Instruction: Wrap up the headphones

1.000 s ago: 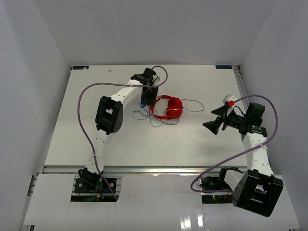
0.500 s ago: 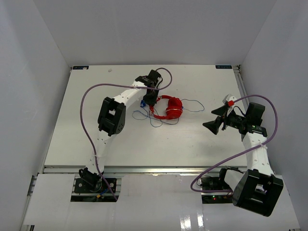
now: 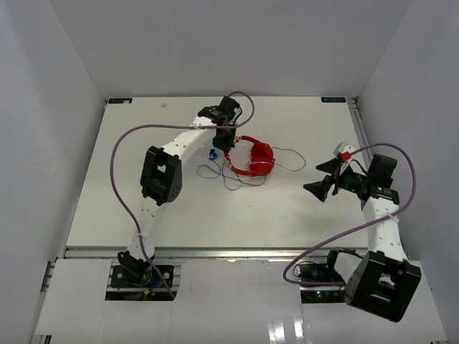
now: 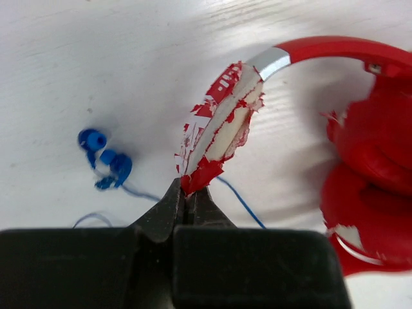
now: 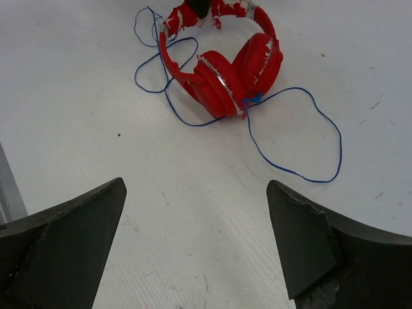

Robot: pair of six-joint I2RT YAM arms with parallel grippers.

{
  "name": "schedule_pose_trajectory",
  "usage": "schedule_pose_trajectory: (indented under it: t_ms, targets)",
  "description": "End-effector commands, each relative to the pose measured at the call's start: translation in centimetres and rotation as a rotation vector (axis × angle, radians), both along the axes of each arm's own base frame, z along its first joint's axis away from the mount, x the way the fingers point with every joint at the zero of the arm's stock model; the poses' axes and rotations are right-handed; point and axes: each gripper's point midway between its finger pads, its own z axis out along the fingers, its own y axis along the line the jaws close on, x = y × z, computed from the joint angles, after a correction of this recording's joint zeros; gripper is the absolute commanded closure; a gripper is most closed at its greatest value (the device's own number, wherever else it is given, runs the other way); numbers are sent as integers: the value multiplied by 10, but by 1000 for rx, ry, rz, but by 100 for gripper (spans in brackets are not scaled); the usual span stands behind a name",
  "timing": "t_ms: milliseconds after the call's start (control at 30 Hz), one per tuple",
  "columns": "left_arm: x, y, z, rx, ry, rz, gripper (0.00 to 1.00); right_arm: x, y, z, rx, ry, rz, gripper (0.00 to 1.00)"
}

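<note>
White, faintly scuffed counter [image 3: 143, 201]. Carries red headphones [image 3: 259, 159] toward the far middle, padded cups resting on the surface. Around them, loose loops of thin blue cable [image 5: 315, 181], flat on the white. Just left of the headband, a pair of small blue earbuds [image 4: 116, 166].

Robot lab cell: white table [image 3: 287, 215], plain white walls [image 3: 229, 43] (boxed in).
</note>
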Motion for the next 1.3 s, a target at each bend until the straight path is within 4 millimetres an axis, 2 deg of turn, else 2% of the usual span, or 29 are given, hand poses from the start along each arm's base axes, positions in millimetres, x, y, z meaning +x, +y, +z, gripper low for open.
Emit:
schedule_pose_trajectory:
  t_ms: [0,100,133,167,233,300,400,467,567,633,700,800,867,967,1100,1200,1267]
  targets:
    - [-16,-1,148,-227,-238,32,100,-17,12,11,37,-66,100,4]
    - [-30,25,183,-248,-328,79,100,-20,18,36,44,-115,114,4]
    - [-33,33,179,-237,-329,96,100,-16,18,46,22,-143,94,3]
    - [-38,41,185,-241,-344,108,100,-13,18,54,2,-172,77,4]
    - [-51,55,208,-271,-397,121,100,-8,19,67,-33,-230,51,5]
    - [-60,63,215,-280,-411,129,100,-5,24,75,-62,-289,62,7]
    - [-78,77,238,-297,-457,143,100,0,41,86,-93,-374,130,9]
    - [-86,84,243,-297,-466,152,100,1,60,93,-99,-431,183,10]
    - [-97,90,257,-315,-483,162,100,1,89,95,-58,-417,261,10]
    - [-101,91,268,-332,-488,170,100,-4,117,97,-27,-396,342,10]
    - [-105,90,278,-364,-495,172,100,-4,136,91,-43,-408,361,10]
    - [-109,89,290,-400,-503,174,100,14,141,87,-93,-456,338,10]
    - [-111,88,296,-427,-508,172,100,23,144,77,-110,-425,350,10]
    - [-114,82,302,-479,-495,160,100,14,156,72,-88,-424,455,10]
    - [-117,70,317,-567,-486,140,100,23,168,62,-90,-434,455,8]
    - [-120,66,343,-643,-512,129,100,29,171,52,-82,-432,468,7]
    - [-121,64,356,-672,-530,132,100,25,175,48,-67,-431,513,4]
